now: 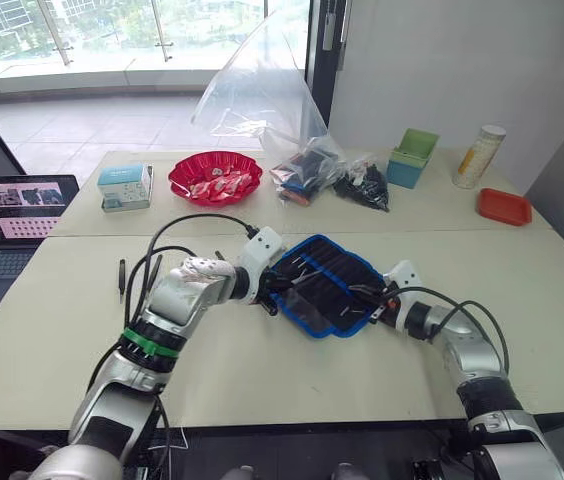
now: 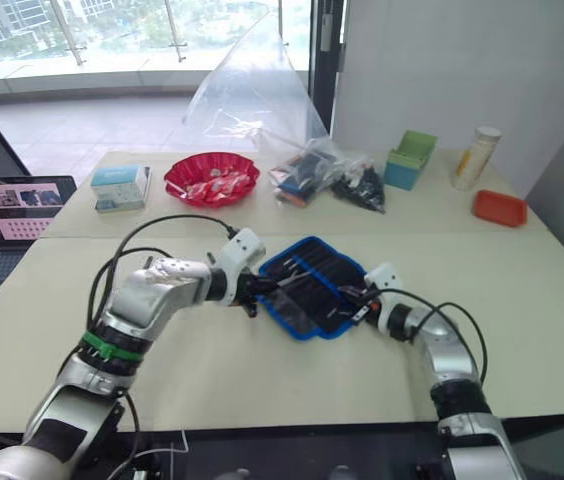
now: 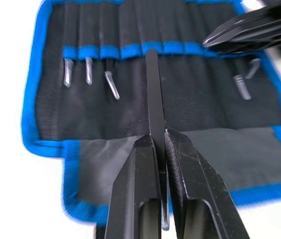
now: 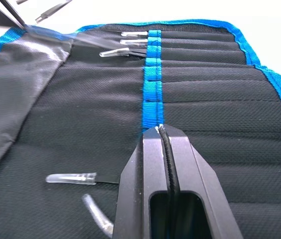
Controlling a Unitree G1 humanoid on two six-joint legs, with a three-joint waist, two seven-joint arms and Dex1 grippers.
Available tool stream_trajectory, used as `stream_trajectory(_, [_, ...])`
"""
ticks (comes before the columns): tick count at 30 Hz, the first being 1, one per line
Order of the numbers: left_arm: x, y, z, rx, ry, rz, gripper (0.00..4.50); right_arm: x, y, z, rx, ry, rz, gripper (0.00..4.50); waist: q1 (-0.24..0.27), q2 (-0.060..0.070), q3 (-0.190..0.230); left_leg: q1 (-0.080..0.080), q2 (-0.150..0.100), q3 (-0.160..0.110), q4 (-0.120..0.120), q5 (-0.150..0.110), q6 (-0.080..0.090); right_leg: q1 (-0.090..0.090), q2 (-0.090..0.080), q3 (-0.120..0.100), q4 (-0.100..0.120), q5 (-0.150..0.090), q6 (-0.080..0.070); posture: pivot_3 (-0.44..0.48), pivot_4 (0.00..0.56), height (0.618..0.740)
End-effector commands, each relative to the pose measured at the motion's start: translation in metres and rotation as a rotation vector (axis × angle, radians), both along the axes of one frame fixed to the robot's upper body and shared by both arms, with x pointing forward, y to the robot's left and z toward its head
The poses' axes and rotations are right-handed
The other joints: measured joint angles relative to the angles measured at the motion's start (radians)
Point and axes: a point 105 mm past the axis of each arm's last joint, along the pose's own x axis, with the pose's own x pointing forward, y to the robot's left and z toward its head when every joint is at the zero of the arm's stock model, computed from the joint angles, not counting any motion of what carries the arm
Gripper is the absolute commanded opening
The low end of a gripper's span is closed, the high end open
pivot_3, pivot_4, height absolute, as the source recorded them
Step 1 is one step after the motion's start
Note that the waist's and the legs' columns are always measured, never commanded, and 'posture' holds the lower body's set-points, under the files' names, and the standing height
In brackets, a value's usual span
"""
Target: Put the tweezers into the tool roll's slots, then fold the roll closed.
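Left wrist view has the left gripper (image 3: pixel 158 144) clamped on one of the tweezers (image 3: pixel 154 94), a slim black pair whose blunt end reaches ahead of the fingertips to the blue band of the slots (image 3: pixel 130 50). Under and beyond those fingers lies the tool roll (image 3: pixel 56 114), opened flat on the table (image 1: pixel 262 380), with capped tips of other tweezers sticking out of slots to either side of the held pair. Opposite, the right gripper (image 4: pixel 159 130) rests pressed together at the roll's other edge, its closed tips on the blue band. To the left of both grippers, one more pair of tweezers (image 1: pixel 122 277) lies on the table outside the left arm, and beyond stand a red bowl (image 1: pixel 215 177) and a clear plastic bag (image 1: pixel 262 100).
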Motion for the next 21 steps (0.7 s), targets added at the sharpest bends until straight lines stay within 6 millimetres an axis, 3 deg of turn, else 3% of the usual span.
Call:
stream_trajectory(1, [-0.001,-0.006,0.009,0.028,-0.053,-0.039,0.0,-0.006,-0.001,-0.016,-0.022,0.058,-0.009,0.01,-0.005,0.0,0.0,0.0,0.0,0.0,0.0,0.0,0.0,0.0,0.0,0.0,0.0,0.0,0.0,0.0,0.15,0.74])
stream_trajectory(15, [0.018,-0.001,0.008,0.035,-0.083,0.012,0.0,-0.009,0.002,-0.018,-0.029,0.064,-0.01,0.01,-0.003,0.0,0.0,0.0,0.0,0.0,0.001,0.0,0.0,0.0,0.0,0.001,0.0,0.0,0.0,0.0,0.15,0.74])
stream_trajectory(21, [0.023,-0.013,0.0,0.034,-0.092,0.005,0.0,-0.009,0.002,-0.018,-0.034,0.069,-0.007,0.01,-0.002,0.0,0.0,0.0,0.0,0.0,0.001,0.0,0.0,0.0,0.0,0.001,0.0,0.0,0.0,0.0,0.15,0.74])
